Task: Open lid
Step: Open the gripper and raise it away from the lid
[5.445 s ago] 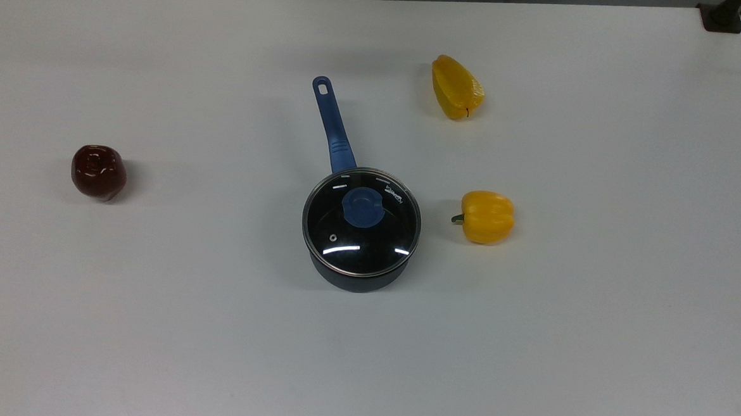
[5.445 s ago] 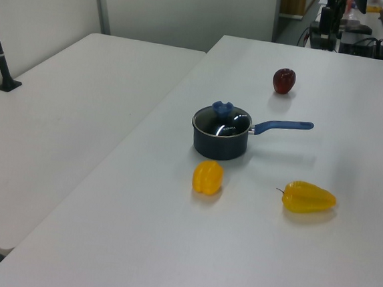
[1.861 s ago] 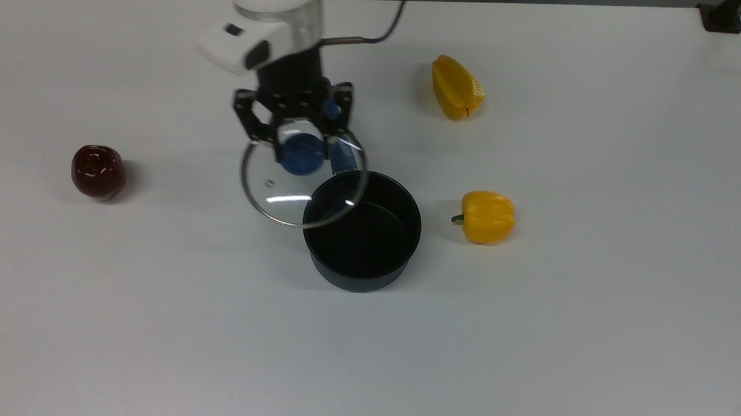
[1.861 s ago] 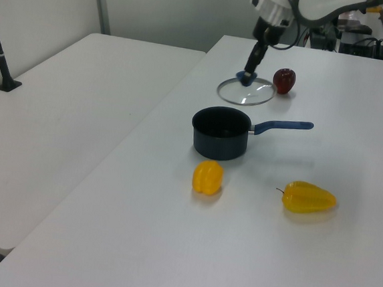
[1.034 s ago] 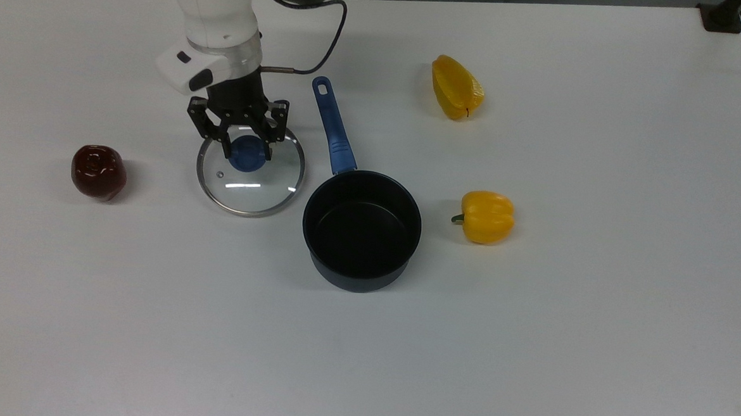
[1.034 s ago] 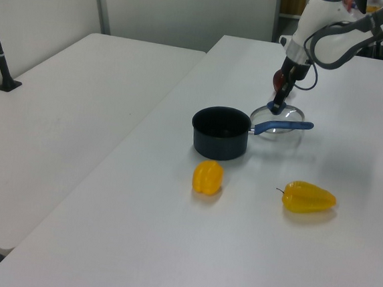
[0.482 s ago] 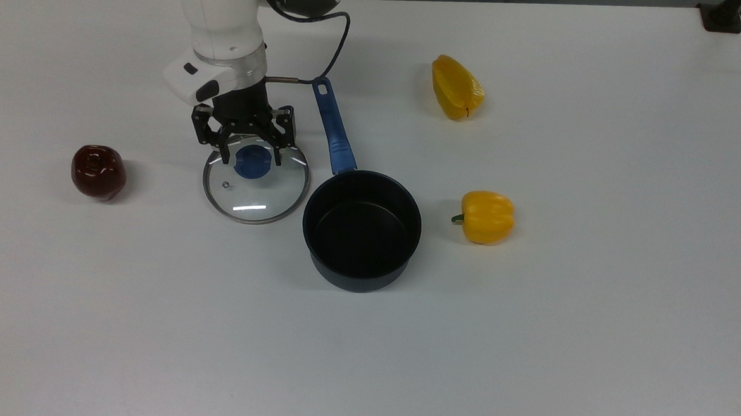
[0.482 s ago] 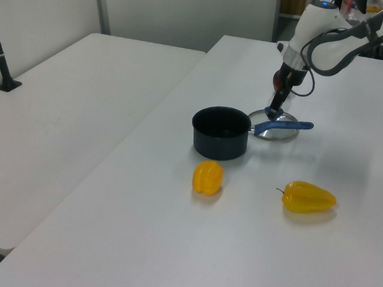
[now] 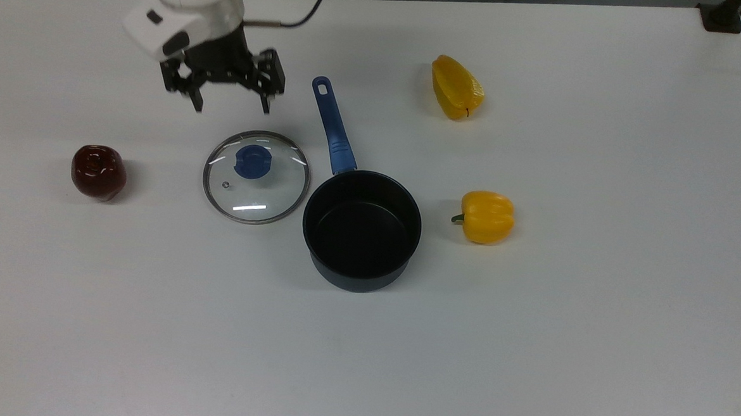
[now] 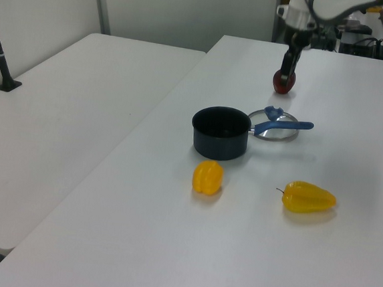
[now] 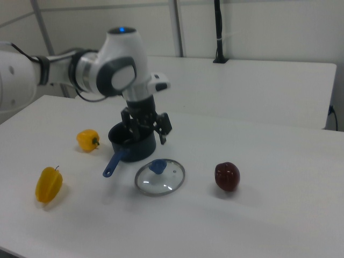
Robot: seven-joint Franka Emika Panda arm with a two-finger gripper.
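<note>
Landmark: the saucepan [image 9: 361, 230], dark, with a blue handle, standing open on the white table [image 9: 593, 308]; every place below is given against it, going across the top view from its left.

Red apple [image 9: 98, 172]: farthest from the saucepan on the top view's left, well apart from it and beyond the lid.

Gripper [image 9: 231, 105]: up off the table, behind the lid and to the top view's left of the saucepan handle. Its 2 fingers are spread wide with nothing between them.

Lid [image 9: 257, 176]: lies flat on the table just beside the saucepan on the top view's left, knob up, its metal rim close to the pan wall; I cannot tell whether they touch. In the right view the lid [image 11: 159, 177] sits in front of the pan, clear of the gripper [image 11: 147, 135] above it.

What has changed: 0.5 s ago the fingers stood on either side of the blue knob with the lid already down on the table. Now the gripper has let go and risen away toward the back of the table. The lid has not shifted since that release.

Saucepan interior: uncovered and bare.

Yellow pepper, round [image 9: 486, 216]: near the saucepan on the top view's right.

Yellow pepper, long [image 9: 456, 87]: farther back on the same side, well apart from the pan.

Meaning for the task: the lid is off and set down, so the opening looks done. Only the arm's retreat seems left.

Risk: slight; the lid lies close to the pan, so a nudge to either could make them knock.
</note>
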